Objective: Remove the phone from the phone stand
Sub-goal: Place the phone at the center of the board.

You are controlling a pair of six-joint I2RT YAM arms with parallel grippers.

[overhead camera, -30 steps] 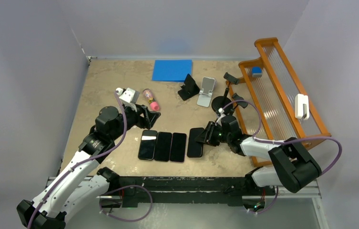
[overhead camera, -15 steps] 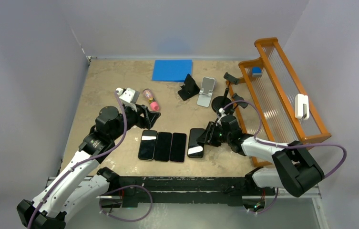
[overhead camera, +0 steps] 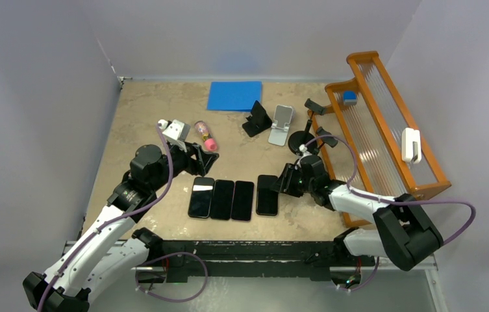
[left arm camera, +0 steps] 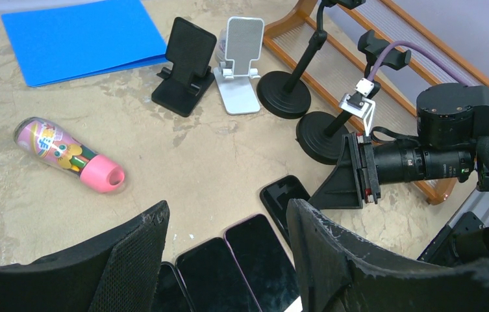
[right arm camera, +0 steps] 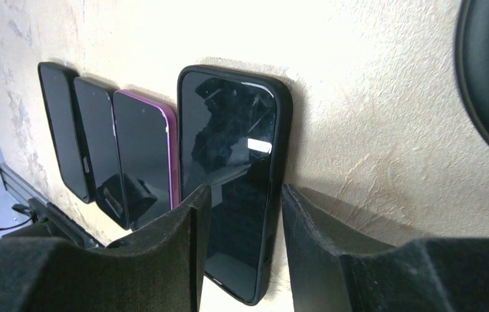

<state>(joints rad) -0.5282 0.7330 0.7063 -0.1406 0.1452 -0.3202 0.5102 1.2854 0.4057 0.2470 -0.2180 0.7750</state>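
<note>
Phone (right arm camera: 228,130) flat, near corner hid behind R hand (right arm camera: 247,192), open; L hand (left arm camera: 228,208) open.

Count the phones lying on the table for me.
4, all flat in a row near the arms: first phone at the left, second phone, third phone, and fourth phone at the right, nearest the right gripper. None appears hidden.

L gripper (left arm camera: 228,218) wide, phones (left arm camera: 262,260) flat, pink btl (left arm camera: 66,153)
</note>
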